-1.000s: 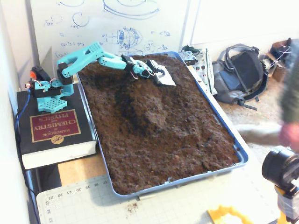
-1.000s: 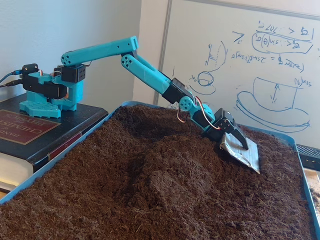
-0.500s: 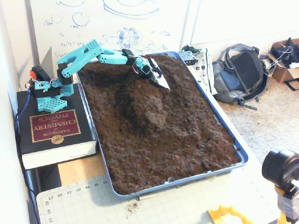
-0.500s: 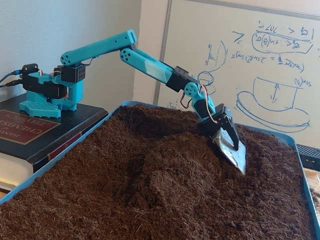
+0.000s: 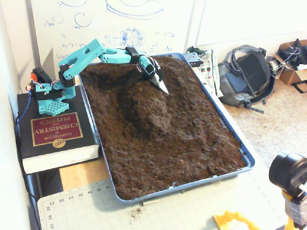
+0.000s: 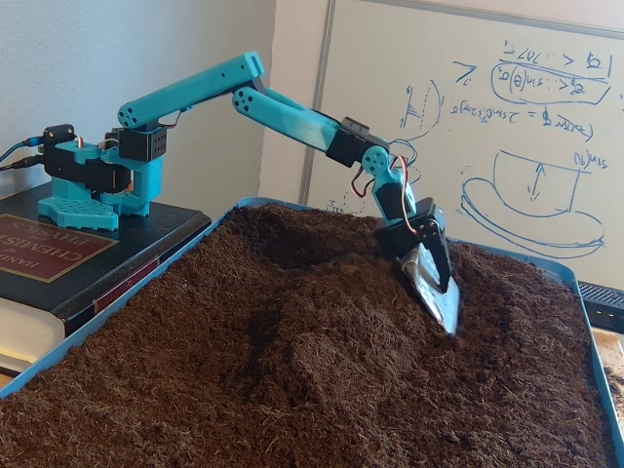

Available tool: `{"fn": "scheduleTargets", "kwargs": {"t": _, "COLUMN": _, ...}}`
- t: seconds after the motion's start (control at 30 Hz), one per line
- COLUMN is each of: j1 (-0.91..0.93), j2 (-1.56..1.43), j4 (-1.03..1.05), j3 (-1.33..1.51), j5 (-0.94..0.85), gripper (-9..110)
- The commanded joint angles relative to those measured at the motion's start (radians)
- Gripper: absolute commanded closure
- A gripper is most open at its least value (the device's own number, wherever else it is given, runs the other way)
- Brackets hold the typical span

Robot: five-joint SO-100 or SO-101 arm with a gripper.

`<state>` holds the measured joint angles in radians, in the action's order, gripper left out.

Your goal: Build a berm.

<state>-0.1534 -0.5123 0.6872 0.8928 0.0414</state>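
The berm (image 5: 149,111) is a raised ridge of dark crumbly soil in the far-middle part of the blue tray (image 5: 182,188). It runs from near the arm towards the tray's middle. It also shows in the other fixed view (image 6: 322,336) as a hump in front of the tool. My teal arm reaches over the soil from a base on a book. Its gripper (image 5: 163,87) ends in a pale, blade-like tip (image 6: 444,300) that is pushed down into the soil at the berm's far right side. I cannot make out separate jaws.
A darker hollow (image 5: 125,103) lies left of the berm. The arm base stands on a thick chemistry handbook (image 5: 55,130) left of the tray. A backpack (image 5: 247,74) lies on the floor to the right. A camera (image 5: 288,173) stands at the front right, and a cutting mat (image 5: 86,207) lies under the tray's front.
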Motion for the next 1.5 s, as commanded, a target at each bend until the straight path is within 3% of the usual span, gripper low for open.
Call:
{"fn": "scheduleTargets", "kwargs": {"t": 0.0, "j1": 0.009, "j2": 0.008, "j4": 0.19, "j3": 0.06, "j5": 0.006, "gripper": 101}}
{"fn": "scheduleTargets", "kwargs": {"t": 0.57, "j1": 0.009, "j2": -0.144, "j4": 0.462, "j3": 0.06, "j5": 0.006, "gripper": 101}}
{"fn": "scheduleTargets", "kwargs": {"t": 0.87, "j1": 0.02, "j2": -0.285, "j4": 0.456, "j3": -0.012, "j5": 0.015, "gripper": 101}}
{"fn": "scheduleTargets", "kwargs": {"t": 1.07, "j1": 0.057, "j2": -0.331, "j4": 0.262, "j3": -0.071, "j5": 0.054, "gripper": 101}}
{"fn": "scheduleTargets", "kwargs": {"t": 1.47, "j1": 0.046, "j2": -0.184, "j4": -0.341, "j3": -0.069, "j5": 0.04, "gripper": 101}}
